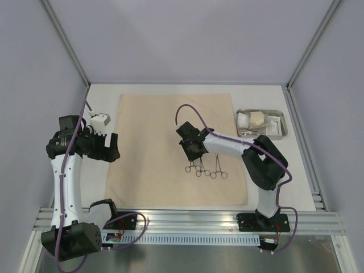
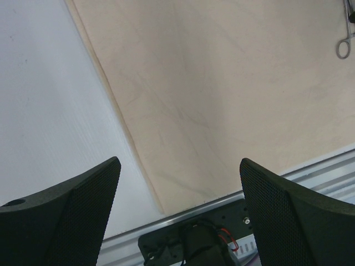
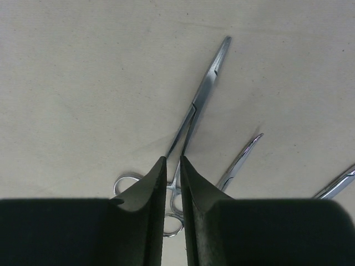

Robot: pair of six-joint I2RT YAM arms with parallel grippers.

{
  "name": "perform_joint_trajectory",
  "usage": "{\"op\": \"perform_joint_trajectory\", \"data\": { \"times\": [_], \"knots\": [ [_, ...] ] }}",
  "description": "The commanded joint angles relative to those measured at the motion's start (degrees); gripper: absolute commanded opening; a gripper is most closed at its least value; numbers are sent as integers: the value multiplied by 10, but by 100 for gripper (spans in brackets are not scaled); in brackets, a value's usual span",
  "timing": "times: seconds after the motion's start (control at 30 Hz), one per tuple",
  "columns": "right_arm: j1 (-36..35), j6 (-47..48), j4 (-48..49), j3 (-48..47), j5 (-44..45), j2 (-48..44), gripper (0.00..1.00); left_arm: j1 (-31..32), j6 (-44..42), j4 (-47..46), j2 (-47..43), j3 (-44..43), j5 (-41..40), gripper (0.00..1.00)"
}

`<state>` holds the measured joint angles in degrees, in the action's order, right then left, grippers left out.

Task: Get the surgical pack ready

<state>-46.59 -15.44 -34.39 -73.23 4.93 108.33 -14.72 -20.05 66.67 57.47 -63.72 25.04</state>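
Looks partway done, at a guess. Find one tan cloth sheet [image 1: 153, 142] spread flat on the tabletop [image 1: 105, 96], and count three steel clamps [image 1: 199, 170] laid side by side on its near right part. Find one steel tray [image 1: 261, 110] off the cloth at the far right, holding white gauze, a packet and something steel, too small to count. Reckon those left to be set out on the cloth, then the wrapping. See the right jaws nearly pressed together astride the leftmost clamp [image 3: 202, 97], shank in the slit; cannot tell whether truly pinched. See the left jaws spread wide, holding nothing, above the cloth's near left edge.
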Motion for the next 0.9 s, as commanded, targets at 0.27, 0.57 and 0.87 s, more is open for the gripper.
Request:
{"op": "perform_joint_trajectory", "data": {
  "times": [0.27,0.57,0.87],
  "knots": [
    [-1,-11,-12,-13,25,2,15,-1,-2,-15,1,4,10,97],
    [-1,-6,-12,-13,24,45,16,-1,-7,-16,1,6,5,97],
    [-1,15,-24,-38,-11,62,1,-1,-4,-18,5,4,0,97]
  ]
}}
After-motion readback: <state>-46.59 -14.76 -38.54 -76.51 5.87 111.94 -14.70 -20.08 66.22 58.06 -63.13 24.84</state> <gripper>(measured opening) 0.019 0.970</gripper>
